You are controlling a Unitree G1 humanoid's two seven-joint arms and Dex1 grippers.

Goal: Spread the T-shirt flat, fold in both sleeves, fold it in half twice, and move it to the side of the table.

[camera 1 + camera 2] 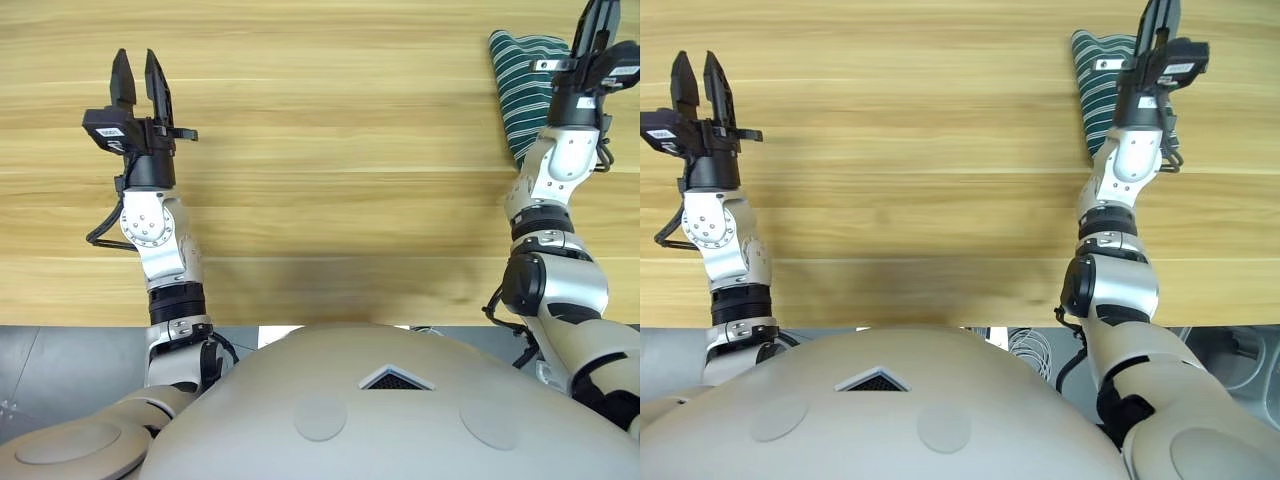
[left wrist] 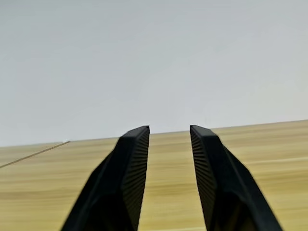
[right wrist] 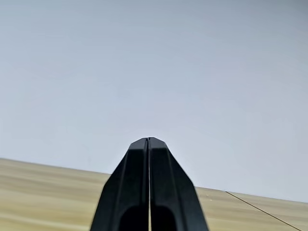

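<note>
On the far right side of the desk [image 1: 330, 150] lies the folded striped T-shirt [image 1: 520, 90], seemingly already set aside, which would explain why the right gripper [image 1: 1160, 15] is pressed shut on nothing beside it and the left gripper [image 1: 137, 60], parted and empty, hovers well apart.
</note>
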